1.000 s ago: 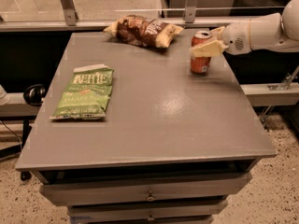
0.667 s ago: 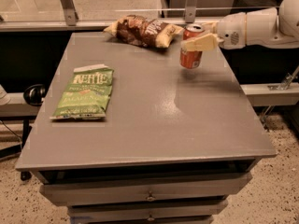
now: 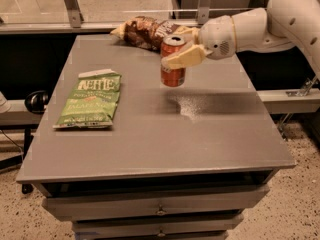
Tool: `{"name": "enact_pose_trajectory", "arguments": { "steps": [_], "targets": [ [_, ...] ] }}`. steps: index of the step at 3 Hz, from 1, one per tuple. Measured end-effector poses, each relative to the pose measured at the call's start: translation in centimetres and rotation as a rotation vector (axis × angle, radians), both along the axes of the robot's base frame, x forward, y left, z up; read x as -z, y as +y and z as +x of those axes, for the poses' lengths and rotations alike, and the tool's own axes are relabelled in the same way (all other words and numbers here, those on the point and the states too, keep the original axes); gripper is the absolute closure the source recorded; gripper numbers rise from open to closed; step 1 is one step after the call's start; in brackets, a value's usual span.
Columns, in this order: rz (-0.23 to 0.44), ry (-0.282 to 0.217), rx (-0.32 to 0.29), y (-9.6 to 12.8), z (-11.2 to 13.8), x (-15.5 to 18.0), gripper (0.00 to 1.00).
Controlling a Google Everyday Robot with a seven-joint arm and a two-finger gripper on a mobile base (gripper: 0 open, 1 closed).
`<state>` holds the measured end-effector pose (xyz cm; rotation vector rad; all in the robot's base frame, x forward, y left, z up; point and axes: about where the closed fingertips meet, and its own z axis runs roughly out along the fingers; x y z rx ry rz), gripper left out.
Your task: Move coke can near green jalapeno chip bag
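The coke can (image 3: 173, 72) is a small red-orange can with a silver top. My gripper (image 3: 178, 54) is shut on it and holds it upright above the grey table (image 3: 150, 139), over the middle of its far half. The white arm reaches in from the upper right. The green jalapeno chip bag (image 3: 91, 99) lies flat on the left side of the table, with white lettering at its top. The can is well to the right of the bag, apart from it.
A brown and yellow chip bag (image 3: 146, 31) lies at the table's far edge, just behind the can. The table has drawers under its front edge. A metal rail and frame run behind the table.
The gripper has lifted the coke can off the table's far right part and carried it left toward the middle, closer to the green bag.
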<state>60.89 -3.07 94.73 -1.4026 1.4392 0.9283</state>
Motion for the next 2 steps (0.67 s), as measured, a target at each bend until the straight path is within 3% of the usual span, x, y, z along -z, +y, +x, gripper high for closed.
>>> {"name": "enact_pose_trajectory", "arguments": {
  "steps": [1,2],
  "targets": [
    [-0.048,-0.033,-0.102,4.2,-3.6,1.5,1.00],
    [-0.065,-0.051,-0.140,7.5,-5.1,2.3,1.00]
  ]
}}
